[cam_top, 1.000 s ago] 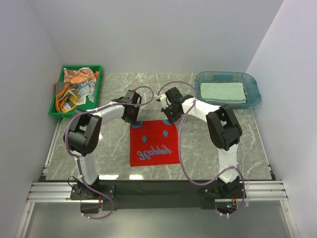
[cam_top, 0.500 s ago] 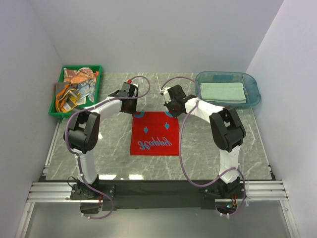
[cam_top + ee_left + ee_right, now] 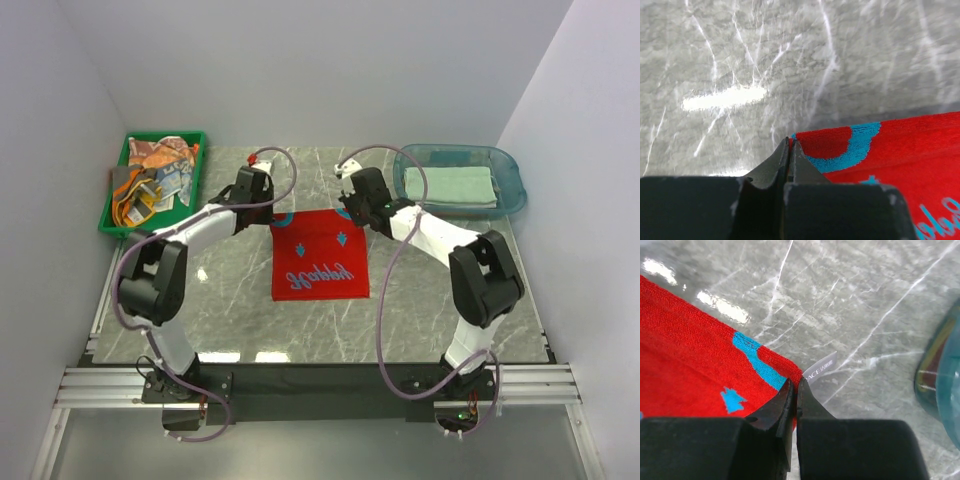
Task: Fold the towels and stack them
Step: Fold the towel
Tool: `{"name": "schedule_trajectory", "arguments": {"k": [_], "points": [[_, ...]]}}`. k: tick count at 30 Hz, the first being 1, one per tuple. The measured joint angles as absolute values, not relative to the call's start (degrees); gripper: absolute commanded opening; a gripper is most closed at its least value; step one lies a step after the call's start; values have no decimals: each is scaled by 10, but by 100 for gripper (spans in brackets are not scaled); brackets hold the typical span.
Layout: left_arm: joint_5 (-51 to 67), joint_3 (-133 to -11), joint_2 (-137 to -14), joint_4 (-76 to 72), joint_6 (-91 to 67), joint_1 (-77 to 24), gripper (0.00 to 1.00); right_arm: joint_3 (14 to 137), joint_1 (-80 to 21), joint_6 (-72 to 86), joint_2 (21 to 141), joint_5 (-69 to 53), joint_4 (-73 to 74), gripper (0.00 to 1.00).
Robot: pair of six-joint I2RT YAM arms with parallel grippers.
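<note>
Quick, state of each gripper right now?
Left gripper: shut on a far corner of the red towel.
Right gripper: shut on its other far corner.

1. Overhead, the far corners of the red terry towel with blue lettering (image 3: 318,262) are buried under the left claw (image 3: 271,214) and right claw (image 3: 348,211).
2. Both wrist views crop that towel.
3. The pile in the green plastic tray (image 3: 112,226) is too small to sort out.
4. The clear blue plastic tub (image 3: 945,390) runs off the right wrist view.

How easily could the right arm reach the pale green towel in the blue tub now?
Probably yes: the pale green towel lies close, nothing between, but the right gripper is shut on the red towel and must release first.
</note>
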State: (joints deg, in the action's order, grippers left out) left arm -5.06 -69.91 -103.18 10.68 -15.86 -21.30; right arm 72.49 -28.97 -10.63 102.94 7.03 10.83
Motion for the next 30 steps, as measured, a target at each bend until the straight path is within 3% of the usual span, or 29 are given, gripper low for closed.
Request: {"name": "schedule_trajectory", "arguments": {"k": [19,30], "points": [[-45,-527,-874,64,-298,-255,1,558,-293,-36,898,64,52,0],[-50,-516,-822,71,-331,-256,1,516,-310,-10,843,78,47,0]]}}
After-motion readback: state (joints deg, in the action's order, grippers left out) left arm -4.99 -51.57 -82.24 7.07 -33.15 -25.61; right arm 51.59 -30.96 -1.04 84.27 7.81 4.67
